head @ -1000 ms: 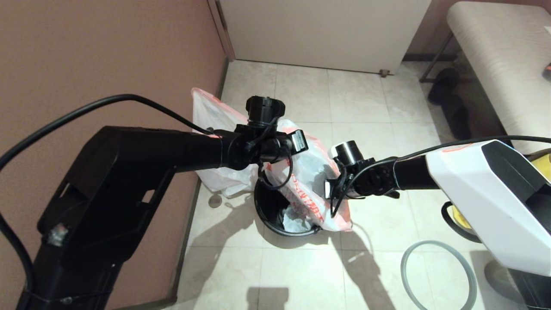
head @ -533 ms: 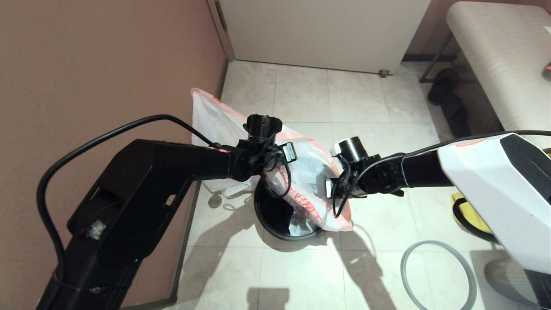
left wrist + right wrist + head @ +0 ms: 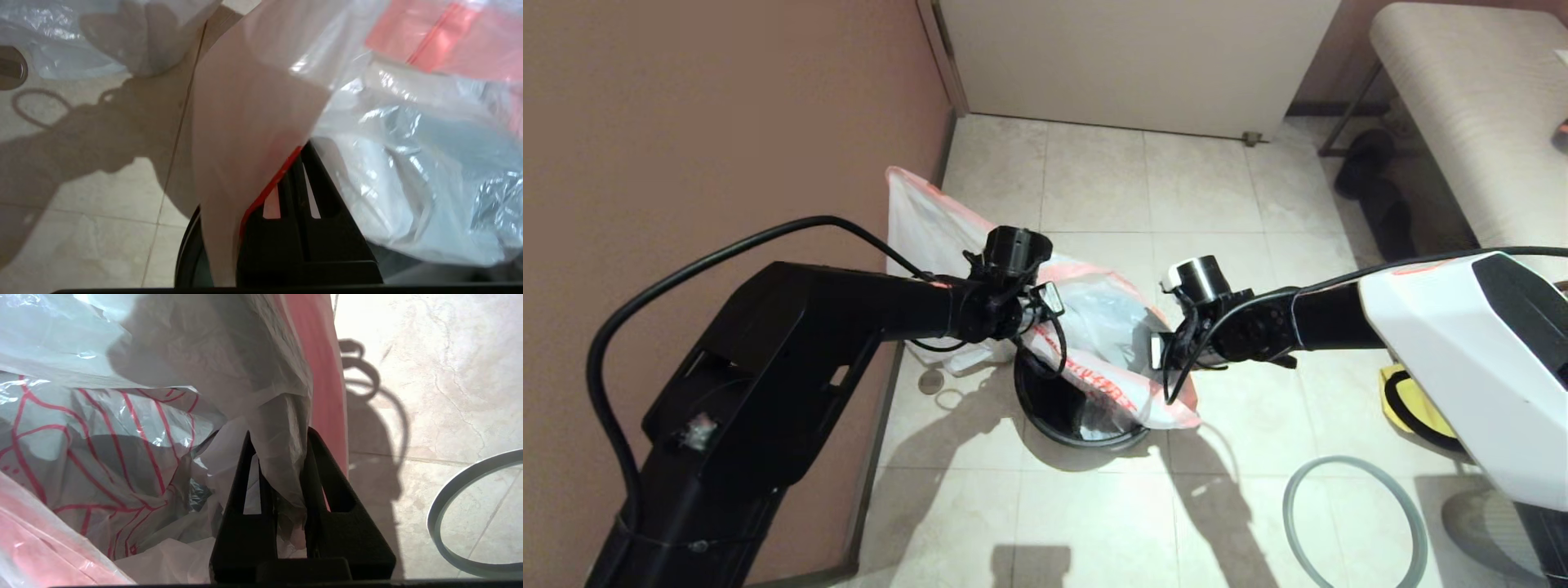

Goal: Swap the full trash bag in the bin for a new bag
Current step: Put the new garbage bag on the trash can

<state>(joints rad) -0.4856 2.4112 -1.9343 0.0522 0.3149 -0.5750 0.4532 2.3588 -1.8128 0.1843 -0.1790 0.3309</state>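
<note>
Lowered onto the bin (image 3: 1062,412), the new bag (image 3: 1107,343), red-printed translucent white, is pinched by both grippers.

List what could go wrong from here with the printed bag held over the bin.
1. The left gripper has its jaws shut on only a thin edge of the new bag. That edge could slip out or tear if the arms spread the bag.
2. In the head view, the bag's lower corner hangs outside the bin on the side of the right gripper. The bag may end up draped over the rim rather than lining the inside.
</note>
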